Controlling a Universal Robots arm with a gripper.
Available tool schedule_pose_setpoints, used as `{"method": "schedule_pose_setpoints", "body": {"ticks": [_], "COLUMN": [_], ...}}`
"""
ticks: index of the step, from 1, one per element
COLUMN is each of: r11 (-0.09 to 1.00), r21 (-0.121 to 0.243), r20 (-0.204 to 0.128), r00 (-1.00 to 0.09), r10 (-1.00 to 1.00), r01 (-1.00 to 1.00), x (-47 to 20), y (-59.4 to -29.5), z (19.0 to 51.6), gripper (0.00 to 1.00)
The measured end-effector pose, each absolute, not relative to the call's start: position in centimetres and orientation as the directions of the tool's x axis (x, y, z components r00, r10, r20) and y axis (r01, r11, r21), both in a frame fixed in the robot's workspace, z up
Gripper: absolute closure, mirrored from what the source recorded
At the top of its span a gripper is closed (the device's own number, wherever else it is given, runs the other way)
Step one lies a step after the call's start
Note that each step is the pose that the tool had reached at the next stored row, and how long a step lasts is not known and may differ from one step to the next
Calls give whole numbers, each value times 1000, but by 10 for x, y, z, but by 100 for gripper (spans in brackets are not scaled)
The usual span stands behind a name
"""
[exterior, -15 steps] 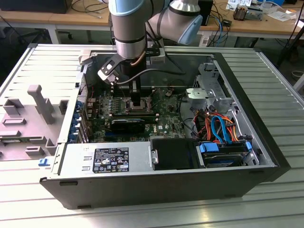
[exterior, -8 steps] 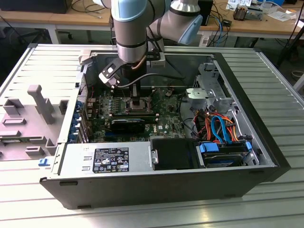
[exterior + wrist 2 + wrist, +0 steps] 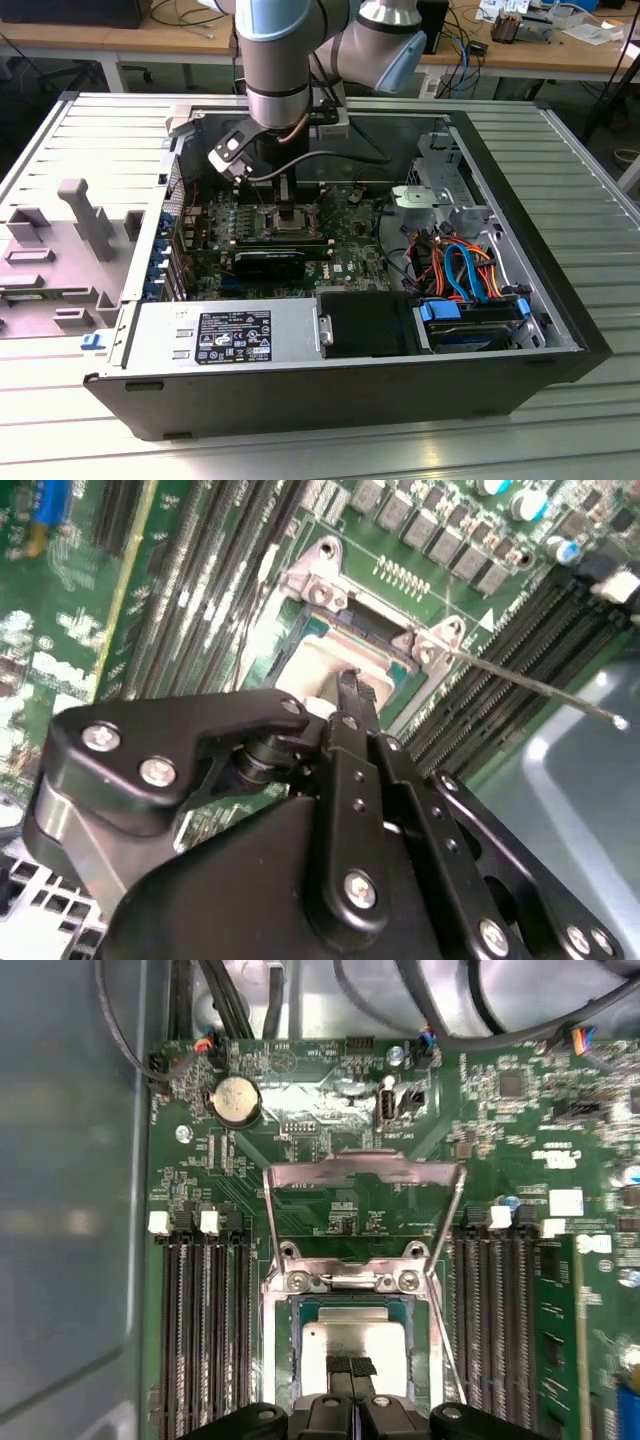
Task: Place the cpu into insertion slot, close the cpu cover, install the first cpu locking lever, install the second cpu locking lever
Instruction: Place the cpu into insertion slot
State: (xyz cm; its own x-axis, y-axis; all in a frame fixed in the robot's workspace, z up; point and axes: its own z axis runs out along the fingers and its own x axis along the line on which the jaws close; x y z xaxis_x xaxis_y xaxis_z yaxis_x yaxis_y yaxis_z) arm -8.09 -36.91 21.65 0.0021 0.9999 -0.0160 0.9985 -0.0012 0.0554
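Note:
The cpu point(image 3: 356, 1338), a flat square chip with a dull silver top, lies in the insertion slot point(image 3: 283, 1360) on the green board. The cpu cover point(image 3: 362, 1169) stands folded back from its hinges, and the board shows through its window. A thin locking lever point(image 3: 447, 1240) runs beside the socket and sticks out as a rod point(image 3: 545, 692) in the second wrist view. My gripper point(image 3: 351, 1367) is shut, with its black fingertips point(image 3: 347, 685) together right over the chip's top and nothing between them. In the exterior view the gripper point(image 3: 290, 208) reaches down into the open case onto the slot point(image 3: 292, 224).
Long black memory slots point(image 3: 200, 1340) flank the socket on both sides, and a coin battery point(image 3: 233, 1100) lies beyond the cover. A black block point(image 3: 270, 265), the silver power supply point(image 3: 225, 335) and orange and blue cables point(image 3: 465, 265) crowd the case. A grey fixture point(image 3: 85, 215) stands at the exterior view's left.

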Motion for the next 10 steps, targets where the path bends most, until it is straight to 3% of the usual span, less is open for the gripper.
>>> {"method": "schedule_pose_setpoints", "body": {"ticks": [5,10], "r11": [8,27], "r21": [35,-10], "r20": [-23,-55], "r00": [-7,-28], "r10": [1000,998], "r01": [999,1000], "x": [-74,-69], "y": [-369,-369], "z": [220,220], "gripper": [89,89]}}
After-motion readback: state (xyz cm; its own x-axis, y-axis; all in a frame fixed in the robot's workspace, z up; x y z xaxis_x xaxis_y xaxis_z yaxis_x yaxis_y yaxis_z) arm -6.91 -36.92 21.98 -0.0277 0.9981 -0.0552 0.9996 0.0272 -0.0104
